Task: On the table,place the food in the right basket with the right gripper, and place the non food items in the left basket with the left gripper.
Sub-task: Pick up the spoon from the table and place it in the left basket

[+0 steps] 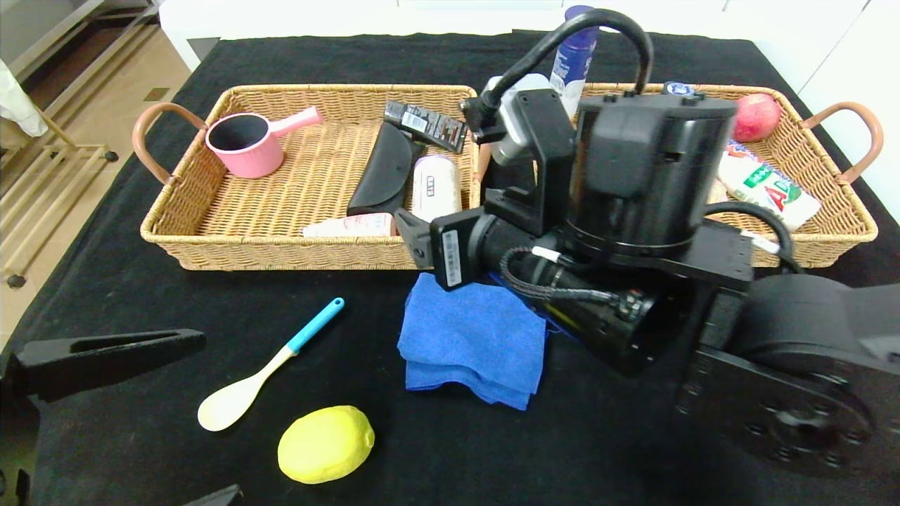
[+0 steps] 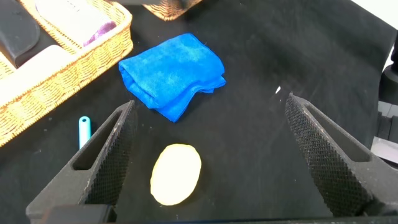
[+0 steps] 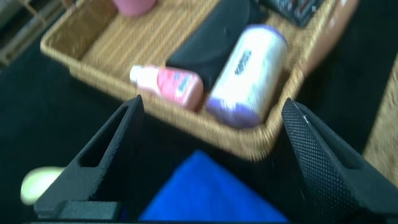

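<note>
Your right gripper (image 3: 208, 155) hangs over the near edge of the left basket (image 1: 281, 249), jaws spread wide, nothing between them; the blue cloth (image 1: 472, 342) lies just under it on the table (image 1: 140, 295), folded, long axis running near to far. The pink bottle (image 1: 349, 225) lies flat inside the left basket by its front wall, long axis left to right, cap to the left. The spoon (image 1: 264, 369) lies diagonal on the cloth-covered table, teal handle pointing far-right, bowl near-left. The lemon (image 1: 325, 444) sits just near the bowl, long axis roughly left to right. Your left gripper (image 2: 211, 162) hovers low at the near-left, jaws wide apart, empty, lemon in front of it. The right basket (image 1: 844, 232) holds an apple (image 1: 756, 117).
</note>
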Tool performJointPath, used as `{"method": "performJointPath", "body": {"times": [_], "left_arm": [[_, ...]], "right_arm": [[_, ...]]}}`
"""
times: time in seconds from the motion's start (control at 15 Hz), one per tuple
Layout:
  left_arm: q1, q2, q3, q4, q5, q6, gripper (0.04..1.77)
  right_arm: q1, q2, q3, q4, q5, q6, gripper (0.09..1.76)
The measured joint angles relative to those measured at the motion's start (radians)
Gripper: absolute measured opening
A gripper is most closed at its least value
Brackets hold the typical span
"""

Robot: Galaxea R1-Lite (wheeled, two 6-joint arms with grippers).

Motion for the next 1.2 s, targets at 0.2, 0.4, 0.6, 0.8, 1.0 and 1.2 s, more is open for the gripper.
{"method": "performJointPath", "body": {"times": [0.2,0.4,0.6,0.8,1.0,1.2], "left_arm": [[0.001,0.002,-0.002,0.004,0.000,-0.001,1.72],[0.001,0.014,-0.002,0.004,0.002,-0.002,1.72],[0.001,0.047,-0.010,0.006,0.031,-0.004,1.72],[0.001,0.067,-0.021,0.004,0.090,-0.008,1.72],[0.000,0.076,-0.023,0.009,0.123,-0.010,1.72],[-0.002,0.099,-0.019,0.011,0.176,-0.010,1.72]], "right_arm": [[-0.003,-0.174,0.214,0.077,0.042,-0.003,1.65],[-0.035,-0.351,0.409,0.111,0.143,-0.003,1.67],[-0.137,-0.495,0.552,0.119,0.341,-0.008,1.68],[-0.275,-0.595,0.650,0.119,0.545,-0.032,1.69],[-0.391,-0.654,0.727,0.111,0.717,-0.063,1.70],[-0.474,-0.679,0.776,0.104,0.819,-0.093,1.70]]}}
